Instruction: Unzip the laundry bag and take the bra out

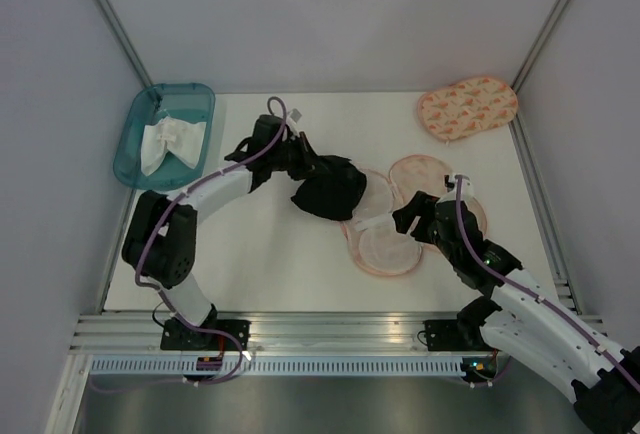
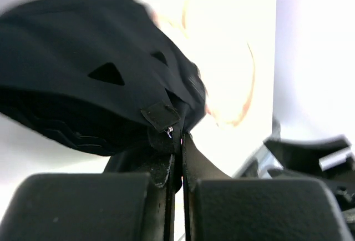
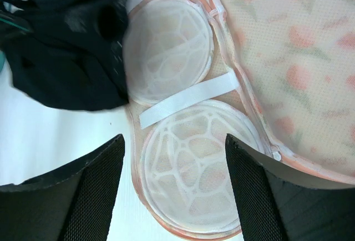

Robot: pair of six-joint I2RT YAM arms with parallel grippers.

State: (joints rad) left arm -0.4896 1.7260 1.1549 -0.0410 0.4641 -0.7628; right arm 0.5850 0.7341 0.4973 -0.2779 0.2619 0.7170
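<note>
The laundry bag (image 1: 383, 244) lies unzipped and folded open at mid-table, its white mesh cup frames and white strap showing in the right wrist view (image 3: 194, 169). Its peach printed lid (image 3: 288, 58) is flipped to the right. The black bra (image 1: 328, 187) is out of the bag, bunched just left of it and hanging from my left gripper (image 1: 297, 161). In the left wrist view the left gripper (image 2: 181, 141) is shut on the bra's edge (image 2: 83, 74). My right gripper (image 1: 408, 219) is open and empty over the bag's near cup (image 3: 175, 146).
A second, closed peach printed pouch (image 1: 467, 107) lies at the back right corner. A teal tray (image 1: 135, 129) holding a white cloth (image 1: 168, 142) stands at the back left. Walls close in the table on three sides.
</note>
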